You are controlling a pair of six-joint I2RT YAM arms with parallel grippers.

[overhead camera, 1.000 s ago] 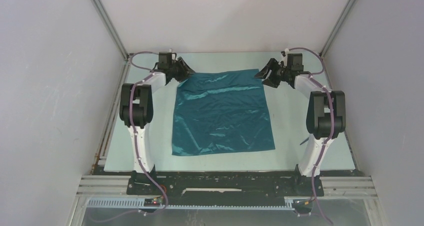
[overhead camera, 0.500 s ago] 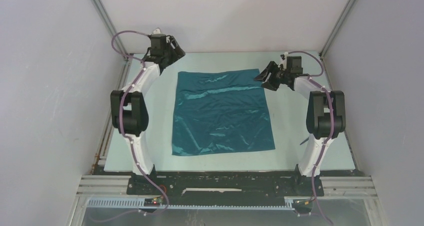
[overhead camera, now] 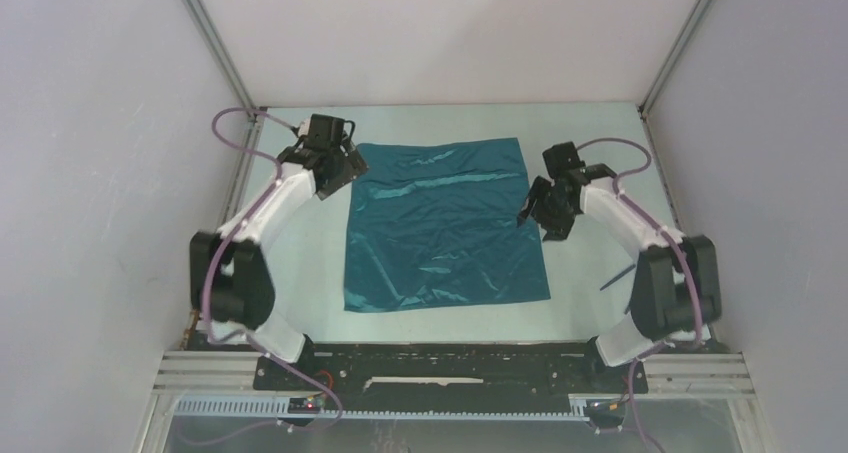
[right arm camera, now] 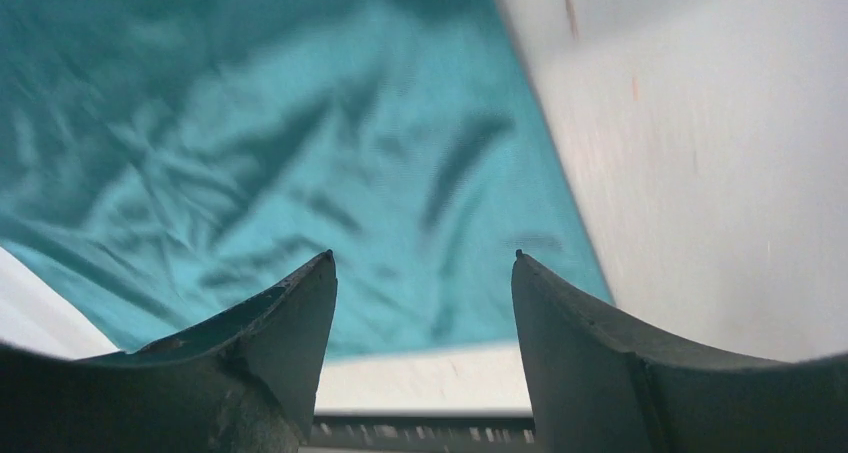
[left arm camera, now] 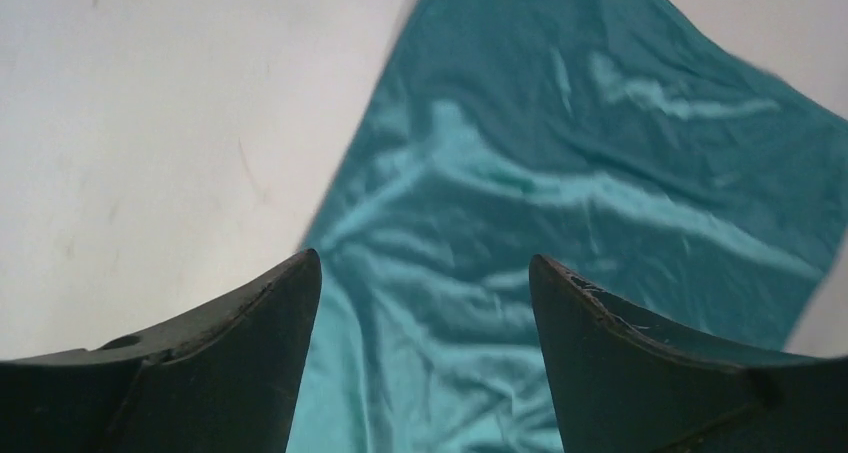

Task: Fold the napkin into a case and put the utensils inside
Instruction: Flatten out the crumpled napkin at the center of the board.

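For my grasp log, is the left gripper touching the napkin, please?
Cannot tell: left gripper hangs open over the napkin; neither view shows contact or gap.

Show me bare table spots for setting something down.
Free: the far strip between napkin and back wall; the near strip between napkin and arm bases. Crowded: left gripper at its far-left corner, right gripper at its right edge, a utensil beyond.

The left gripper (overhead camera: 337, 173) now hangs nearer the arm bases, beside the napkin's (overhead camera: 440, 228) far left corner. The right gripper (overhead camera: 543, 216) is nearer too, at the right edge.
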